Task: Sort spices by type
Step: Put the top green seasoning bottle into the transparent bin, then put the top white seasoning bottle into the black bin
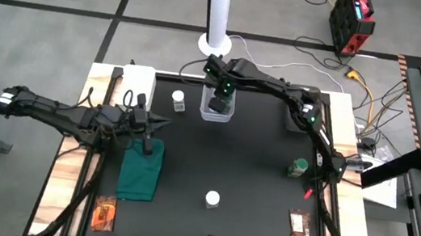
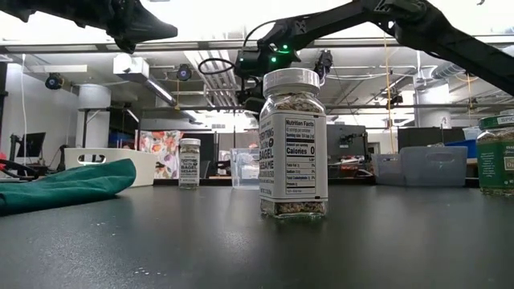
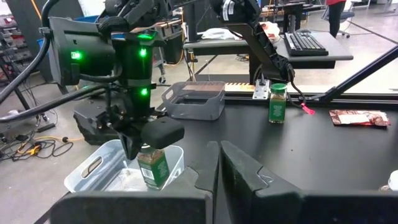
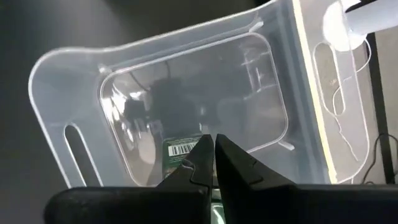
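Green-lidded jar [image 3: 153, 167] below right jaws

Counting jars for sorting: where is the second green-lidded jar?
The green-lidded jar lies below the right gripper in the clear box, at the table's far edge in the high view.

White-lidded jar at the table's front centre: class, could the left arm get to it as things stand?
Probably yes: the white-lidded jar stands alone on bare table, and the left gripper, shut and empty, hovers over the green cloth nearby.
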